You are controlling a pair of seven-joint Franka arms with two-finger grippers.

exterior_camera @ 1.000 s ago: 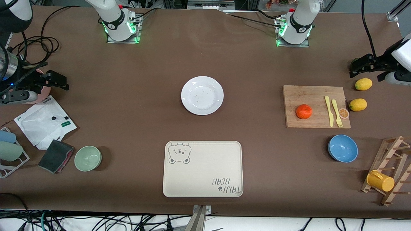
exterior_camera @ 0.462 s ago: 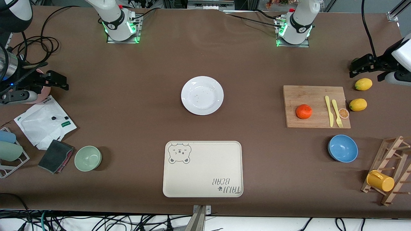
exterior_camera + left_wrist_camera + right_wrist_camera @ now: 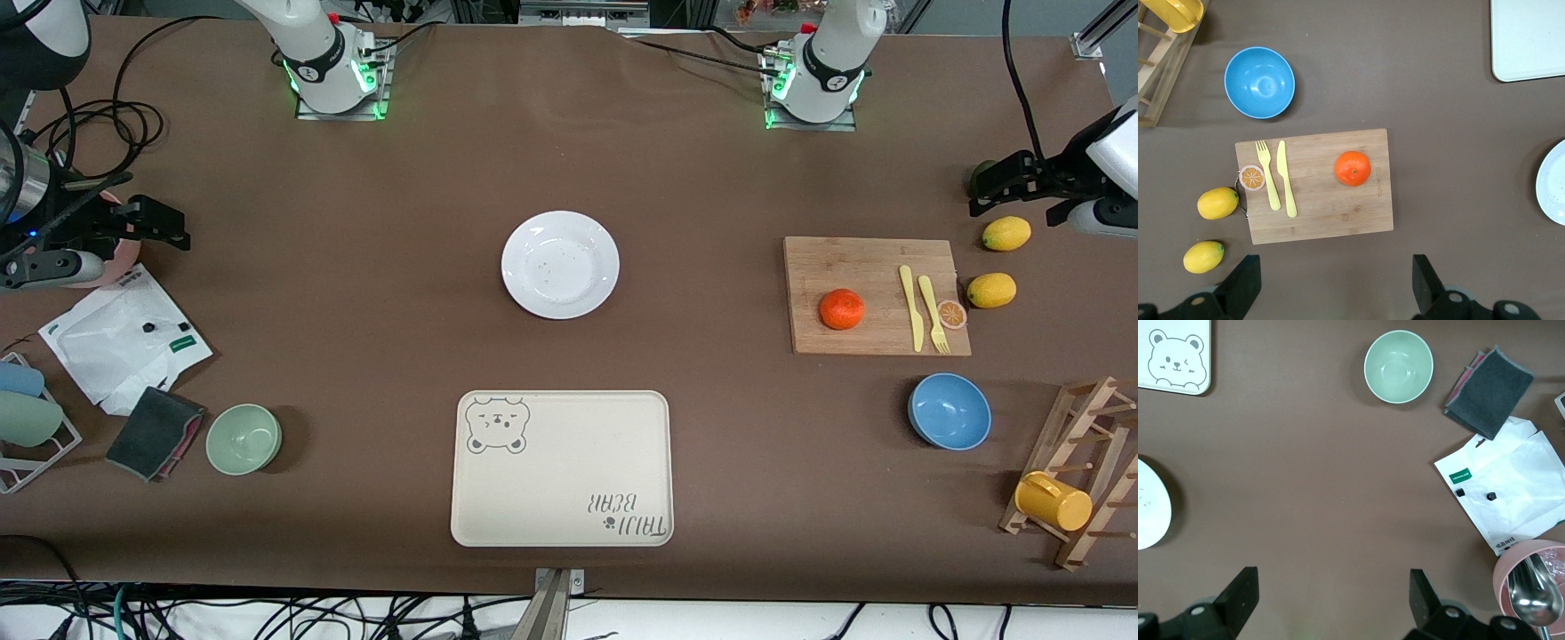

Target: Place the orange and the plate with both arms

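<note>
The orange point(image 3: 842, 308) lies on a wooden cutting board point(image 3: 876, 258) toward the left arm's end of the table; it also shows in the left wrist view point(image 3: 1353, 168). The white plate point(image 3: 560, 265) sits at mid-table, with its edge in the left wrist view point(image 3: 1553, 183) and the right wrist view point(image 3: 1151, 503). My left gripper point(image 3: 1022, 188) is open and empty, up in the air over the table beside the board and a lemon; it also shows in its wrist view point(image 3: 1335, 287). My right gripper point(image 3: 133, 231) is open and empty over the right arm's end; it also shows in its wrist view point(image 3: 1331, 600).
A yellow knife point(image 3: 910, 307), a fork point(image 3: 932, 311) and an orange slice point(image 3: 952, 314) lie on the board. Two lemons point(image 3: 991, 290) lie beside it. Also here: a blue bowl point(image 3: 949, 411), a green bowl point(image 3: 244, 438), a cream bear tray point(image 3: 569, 498), a wooden rack point(image 3: 1080, 444), a white bag point(image 3: 120, 338).
Nothing has moved.
</note>
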